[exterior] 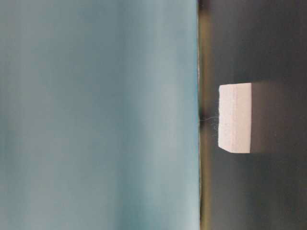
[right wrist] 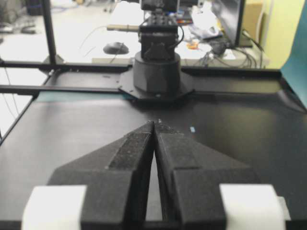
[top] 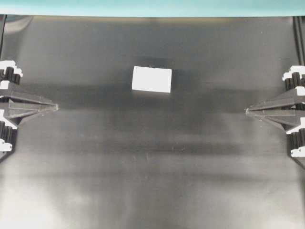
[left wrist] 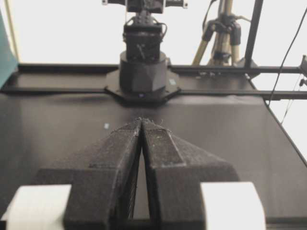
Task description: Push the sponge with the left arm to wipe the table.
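Overhead: small white rectangular sponge block [top: 151, 79] lies far-centre on matte black surface [top: 152, 167], well apart from both end effectors. Left end effector [top: 55, 107] & right end effector [top: 247, 111] clenched, empty. Right wrist cam shows only an edge of sponge, left none; table-level shows its side only.

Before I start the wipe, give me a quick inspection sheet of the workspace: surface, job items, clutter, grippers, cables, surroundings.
Surface: table, matte black with grey streaky sheen, teal strip along the far edge.
Job's things: sponge, white block lying flat near the far centre, untouched.
Clutter: nothing seen.
Grippers: left gripper and right gripper both shut, empty, at opposite edges, well clear of the sponge.
Cables: loose leads and a tripod beyond the table.
Surroundings: desk with monitor behind the opposite arm base.
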